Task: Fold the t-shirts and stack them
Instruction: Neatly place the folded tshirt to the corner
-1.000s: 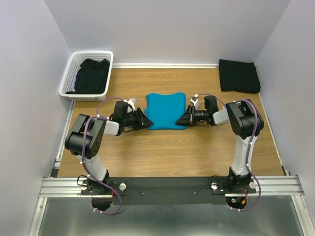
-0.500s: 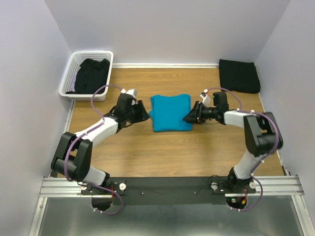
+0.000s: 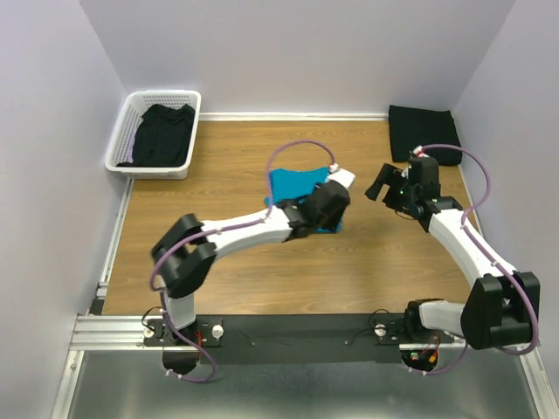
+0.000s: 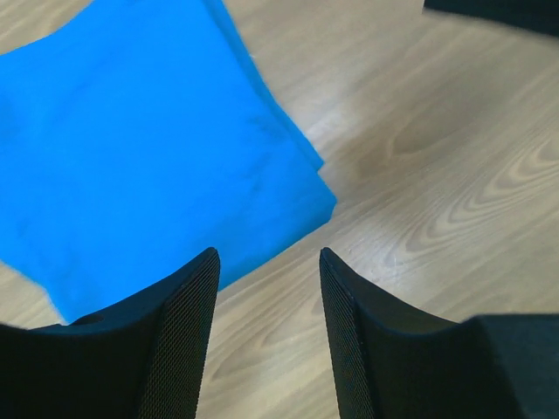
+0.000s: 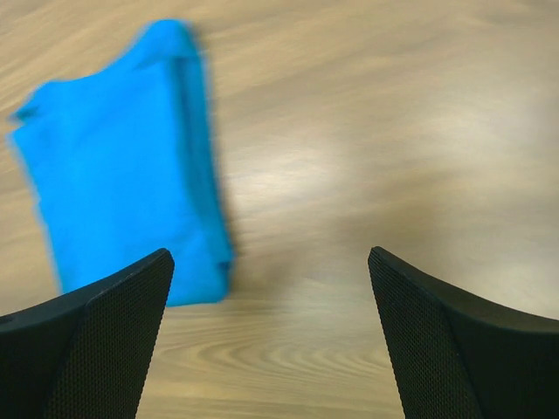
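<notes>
A folded bright teal-blue t-shirt (image 3: 293, 185) lies flat mid-table. My left arm reaches across it, and the left gripper (image 3: 330, 209) hovers over its near right corner. In the left wrist view that gripper (image 4: 266, 262) is open, with only bare wood between its fingers and the teal t-shirt (image 4: 148, 148) just ahead of the left finger. My right gripper (image 3: 377, 185) hangs to the right of the shirt, apart from it. Seen from the right wrist, it (image 5: 271, 257) is wide open and empty, with the teal t-shirt (image 5: 122, 175) beyond its left finger. A folded black t-shirt (image 3: 424, 133) lies at the back right.
A white lattice basket (image 3: 121, 140) at the back left holds a crumpled black t-shirt (image 3: 162, 133). Grey walls close in the table on three sides. The right gripper's black finger shows at the top right of the left wrist view.
My left arm swung from the teal shirt's left side across to its near right corner. The right gripper drew back to the right and opened wide. The shirt lies released.
</notes>
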